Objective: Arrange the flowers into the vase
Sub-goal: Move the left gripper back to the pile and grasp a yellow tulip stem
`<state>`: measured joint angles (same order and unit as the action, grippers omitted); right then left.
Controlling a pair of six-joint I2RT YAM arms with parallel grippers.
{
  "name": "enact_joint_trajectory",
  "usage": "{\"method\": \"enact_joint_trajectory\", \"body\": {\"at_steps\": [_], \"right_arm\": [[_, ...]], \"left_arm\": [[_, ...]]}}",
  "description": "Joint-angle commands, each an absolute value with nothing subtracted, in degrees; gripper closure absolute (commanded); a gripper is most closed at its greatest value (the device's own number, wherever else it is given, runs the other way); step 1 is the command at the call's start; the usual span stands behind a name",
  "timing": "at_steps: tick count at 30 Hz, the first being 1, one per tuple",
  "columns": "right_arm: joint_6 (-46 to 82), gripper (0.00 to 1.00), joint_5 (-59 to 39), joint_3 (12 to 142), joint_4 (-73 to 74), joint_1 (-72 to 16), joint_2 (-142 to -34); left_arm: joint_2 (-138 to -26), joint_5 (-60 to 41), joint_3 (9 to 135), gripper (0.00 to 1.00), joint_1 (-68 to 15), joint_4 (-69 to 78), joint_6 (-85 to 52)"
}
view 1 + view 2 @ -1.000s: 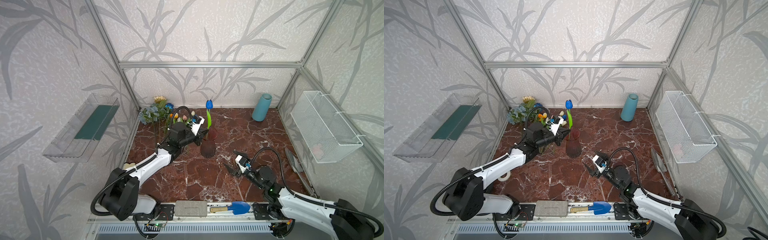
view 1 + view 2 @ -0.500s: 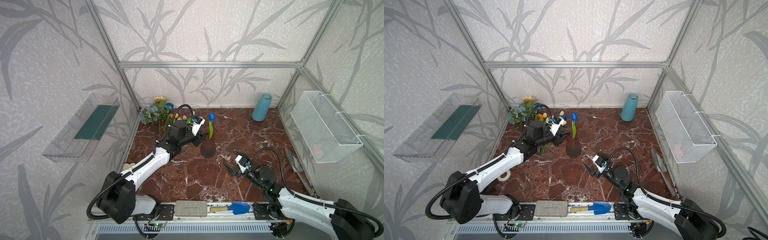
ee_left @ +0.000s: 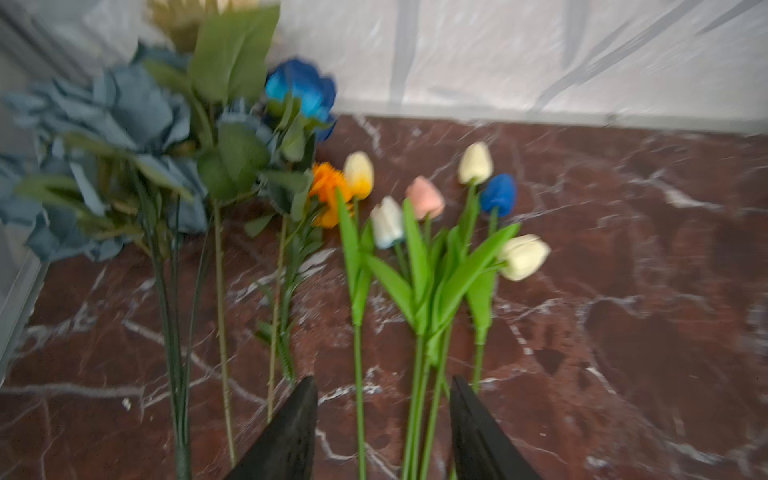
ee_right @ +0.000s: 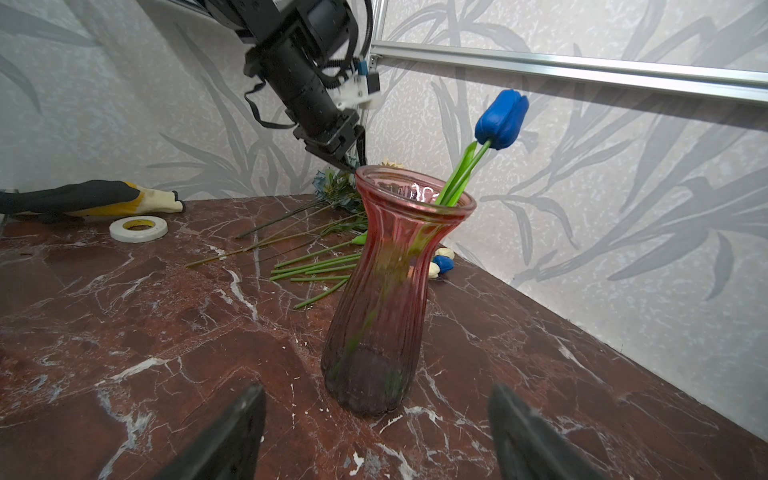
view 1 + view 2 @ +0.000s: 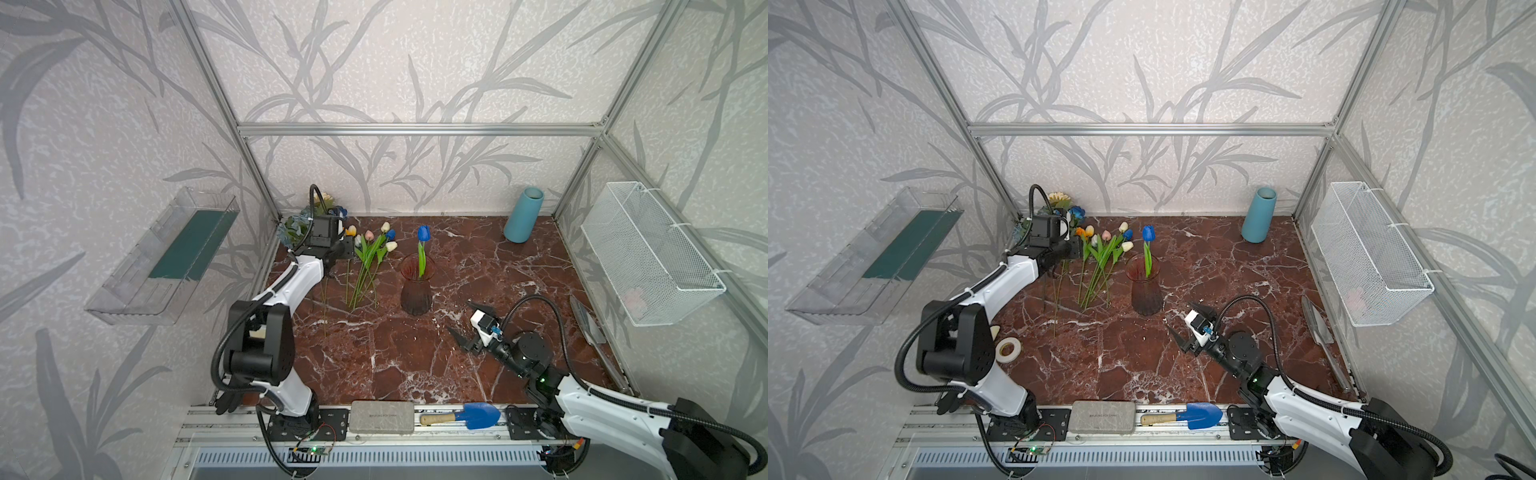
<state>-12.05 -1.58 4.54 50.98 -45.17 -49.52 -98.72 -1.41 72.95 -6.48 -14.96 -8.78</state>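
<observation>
The flower already in place is a blue tulip on a green stem, standing in the pink ribbed glass vase with its stem leaning on the rim. The vase sits upright near the middle of the red-brown marbled bench. Just beside it, on the left in both top views, the loose tulips lie flat in a fan: white, yellow, pink and blue heads point toward the back wall and green stems run toward the front. Further into the back left corner I see the orange bloom, the deep-blue rose, the dusty-blue roses and the cream daisy, their long stems lying on the bench. The left arm's fingers hang over the tulip stems, released and spread, with green stems running between them and nothing grasped. The right arm's fingers are also spread and empty, pointing at the vase from the front right and apart from it. Around the edges are a tall teal ceramic vase at the back right, a white wire basket on the right wall, a roll of white tape at the left and a blue-bladed trowel with a wooden handle on the front rail.
</observation>
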Motion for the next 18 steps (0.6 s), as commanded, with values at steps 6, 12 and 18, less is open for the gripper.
{"method": "enact_joint_trajectory", "body": {"at_steps": [6,12,18], "right_arm": [[-12.0,0.16,-3.1,5.8,52.2,-45.4,-50.0],[-12.1,0.16,-3.6,5.8,52.7,-45.4,-50.5],[-12.5,0.16,-3.0,5.7,51.4,-45.4,-48.9]], "left_arm": [[-115.0,2.4,86.4,0.47,-7.0,-37.8,-8.0],[-121.8,4.3,93.2,0.5,-7.1,-41.3,-6.7],[-126.8,3.4,99.0,0.64,-7.1,-45.0,-5.6]]}}
